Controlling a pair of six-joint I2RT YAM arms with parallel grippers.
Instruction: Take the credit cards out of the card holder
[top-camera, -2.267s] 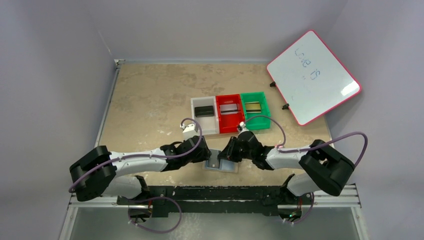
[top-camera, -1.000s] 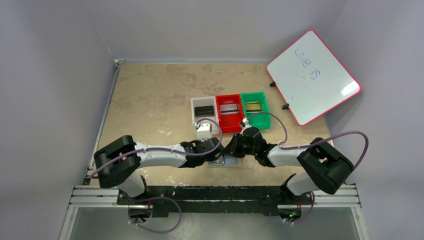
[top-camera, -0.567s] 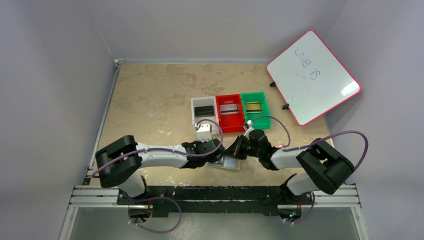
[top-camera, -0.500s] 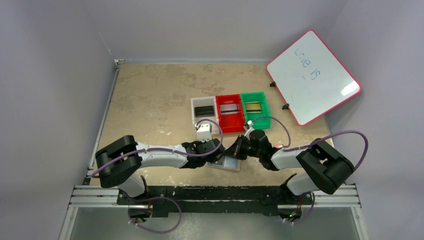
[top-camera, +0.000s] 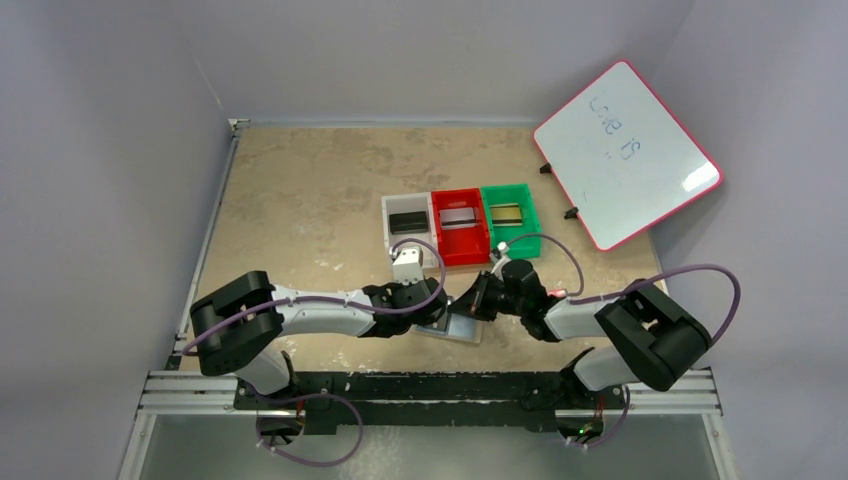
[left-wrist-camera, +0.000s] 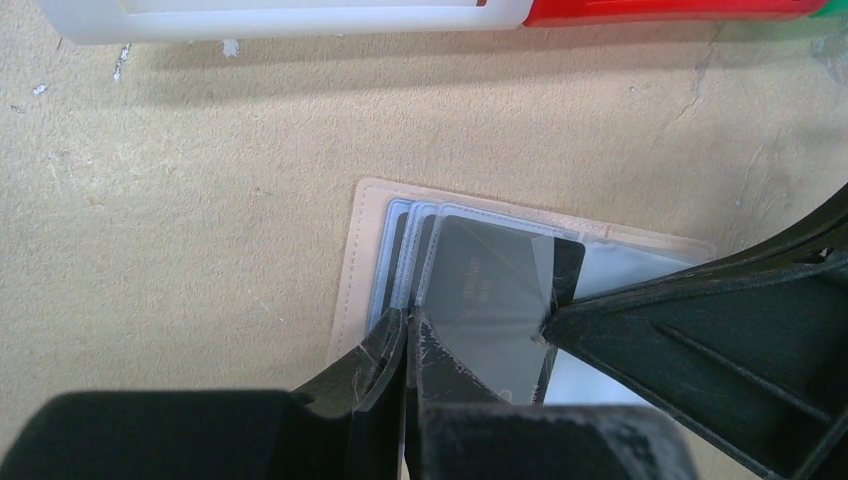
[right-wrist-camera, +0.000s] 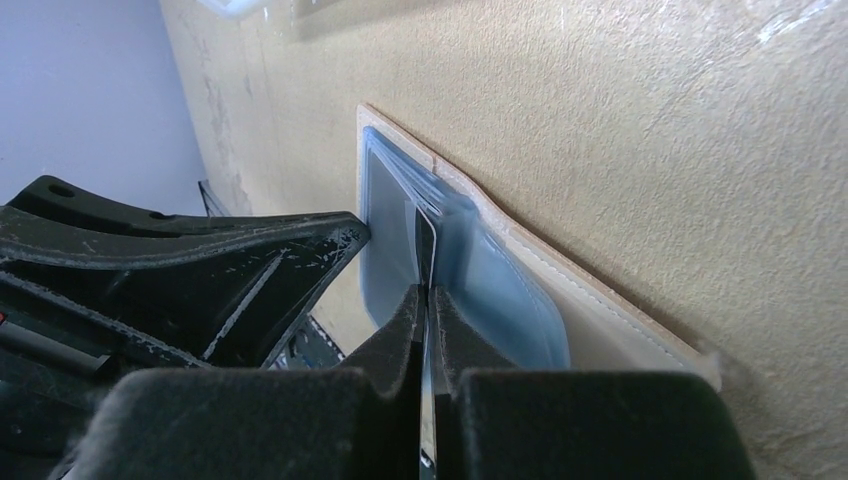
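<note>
On the tan tabletop (top-camera: 300, 190) the card holder (left-wrist-camera: 347, 270) lies spread open, lining up, directly under both grippers. The left gripper (left-wrist-camera: 405, 335) has its fingers pressed together, tips down on the holder's stacked pockets, just beside the dark grey credit card (left-wrist-camera: 490, 285). The right gripper (right-wrist-camera: 428, 300), facing it tip to tip, is pinched flat on that card's edge.

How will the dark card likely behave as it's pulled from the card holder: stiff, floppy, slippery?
Probably stiff: the dark card looks flat and straight-edged in the right gripper. Likely light, being thin. It may drag in the clear pocket of the card holder.
</note>
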